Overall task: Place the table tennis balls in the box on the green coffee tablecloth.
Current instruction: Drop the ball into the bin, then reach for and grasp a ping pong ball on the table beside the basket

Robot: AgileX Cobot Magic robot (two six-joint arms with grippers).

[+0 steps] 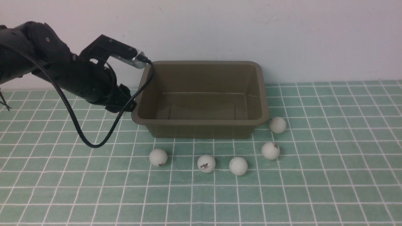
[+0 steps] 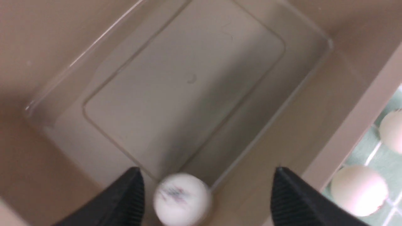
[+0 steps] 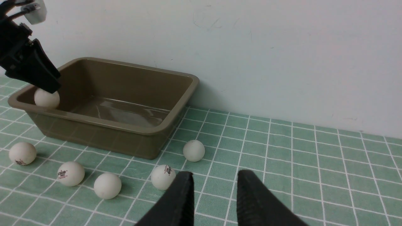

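The olive-brown box [image 1: 201,130] stands on the green checked tablecloth [image 1: 314,188] against the wall. My left gripper [image 1: 124,101] is over the box's left end, jaws wide open. In the left wrist view a blurred white ball [image 2: 181,199] with a logo lies loose between the fingers [image 2: 132,194], inside the box [image 2: 176,88]. The right wrist view shows that ball [image 3: 46,98] just under the left gripper [image 3: 47,83]. Several more balls lie on the cloth in front of and right of the box: [image 1: 158,157], [image 1: 206,163], [image 1: 238,165], [image 1: 270,150], [image 1: 278,125]. My right gripper [image 3: 215,179] is empty, with a narrow gap between its jaws.
A white wall runs right behind the box. The left arm's black cable [image 1: 91,142] hangs in a loop down to the cloth, left of the box. The cloth [image 3: 314,163] stretches out to the right of the balls.
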